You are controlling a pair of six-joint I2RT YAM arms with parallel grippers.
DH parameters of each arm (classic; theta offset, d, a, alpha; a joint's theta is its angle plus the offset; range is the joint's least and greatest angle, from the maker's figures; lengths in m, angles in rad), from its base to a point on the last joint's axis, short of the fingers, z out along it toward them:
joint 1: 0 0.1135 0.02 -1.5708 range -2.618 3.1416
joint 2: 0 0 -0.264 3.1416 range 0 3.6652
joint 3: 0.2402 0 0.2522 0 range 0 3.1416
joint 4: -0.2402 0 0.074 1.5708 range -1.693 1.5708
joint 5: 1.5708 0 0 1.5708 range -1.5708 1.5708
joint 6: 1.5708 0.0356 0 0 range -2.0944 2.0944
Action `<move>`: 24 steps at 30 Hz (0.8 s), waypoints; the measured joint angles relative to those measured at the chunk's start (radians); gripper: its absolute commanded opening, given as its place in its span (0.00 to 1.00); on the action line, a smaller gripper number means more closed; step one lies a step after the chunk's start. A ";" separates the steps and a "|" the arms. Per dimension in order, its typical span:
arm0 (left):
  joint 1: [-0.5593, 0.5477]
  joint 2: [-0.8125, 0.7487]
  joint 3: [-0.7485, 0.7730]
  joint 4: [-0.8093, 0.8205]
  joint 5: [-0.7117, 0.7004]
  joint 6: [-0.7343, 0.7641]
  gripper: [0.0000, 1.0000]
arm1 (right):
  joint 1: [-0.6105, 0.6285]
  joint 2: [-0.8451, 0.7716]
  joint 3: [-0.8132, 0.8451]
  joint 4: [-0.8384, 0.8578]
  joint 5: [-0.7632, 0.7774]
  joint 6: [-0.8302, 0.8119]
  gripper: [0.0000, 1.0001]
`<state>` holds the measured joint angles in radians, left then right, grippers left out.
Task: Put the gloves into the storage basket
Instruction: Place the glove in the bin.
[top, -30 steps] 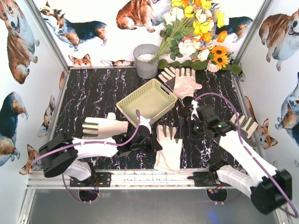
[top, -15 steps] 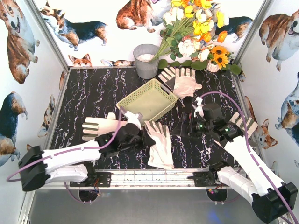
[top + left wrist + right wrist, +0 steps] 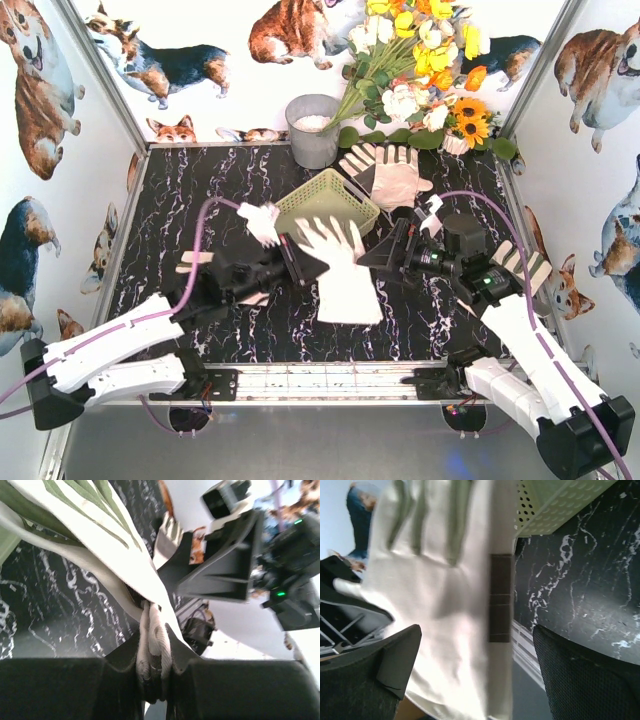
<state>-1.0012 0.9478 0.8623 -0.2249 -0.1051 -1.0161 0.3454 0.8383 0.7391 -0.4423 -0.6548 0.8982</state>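
**Left arm holds one glove at the basket; right gripper open beside it**

I find the left arm [image 3: 120,340] stretched from its base at the near left towards the middle of the table [image 3: 190,190]. Its forearm is raised and angled to the far right. The left gripper [image 3: 305,265] is clamped on the glove [image 3: 342,272]. From the left wrist I see its fingers [image 3: 122,660] pinching a bunched fold of the fabric between them.

The glove is spread broadside to the overhead camera. Its fingertips point to the far side and overlap the near edge of the basket [image 3: 312,192], and its cuff lies towards the arm bases. From above I cannot tell whether the cuff rests on the table or hangs clear of it.

The right arm [image 3: 530,335] reaches in from the near right, bent at the elbow, with its wrist turned to the left. The right gripper [image 3: 385,250] stands wide open and holds nothing, its tips just beside the glove's right edge. From the right wrist, the glove fills the space ahead of the two spread fingers [image 3: 380,675], with a corner of the basket at upper right.

The basket sits mid-table, set cornerwise.
- Two back gloves [image 3: 390,175] lie just beyond it, beside the flowers [image 3: 420,70].
- A striped glove [image 3: 527,265] lies at the right edge, beside the right arm.
- A side glove [image 3: 195,262] shows from under the left arm.
- A bucket [image 3: 313,130] stands at the back.
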 measured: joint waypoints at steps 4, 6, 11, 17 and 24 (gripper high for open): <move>0.042 0.003 0.090 -0.010 0.026 0.026 0.00 | -0.002 -0.005 -0.043 0.091 -0.031 0.100 0.98; 0.062 0.014 0.129 -0.013 0.051 0.038 0.00 | -0.002 -0.006 -0.061 0.139 -0.046 0.143 0.98; 0.092 0.055 0.183 -0.005 0.130 0.063 0.00 | -0.002 -0.006 -0.093 0.302 -0.089 0.256 0.98; 0.135 0.084 0.193 0.024 0.251 0.071 0.00 | -0.002 -0.005 -0.117 0.519 -0.128 0.380 0.97; 0.156 0.095 0.241 0.059 0.341 0.076 0.00 | -0.002 0.055 -0.118 0.776 -0.183 0.518 0.86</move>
<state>-0.8448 1.0424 1.1034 -0.1658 0.2359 -0.9405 0.3439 0.8932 0.6209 0.3340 -0.8379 1.4166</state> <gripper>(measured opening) 0.064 0.923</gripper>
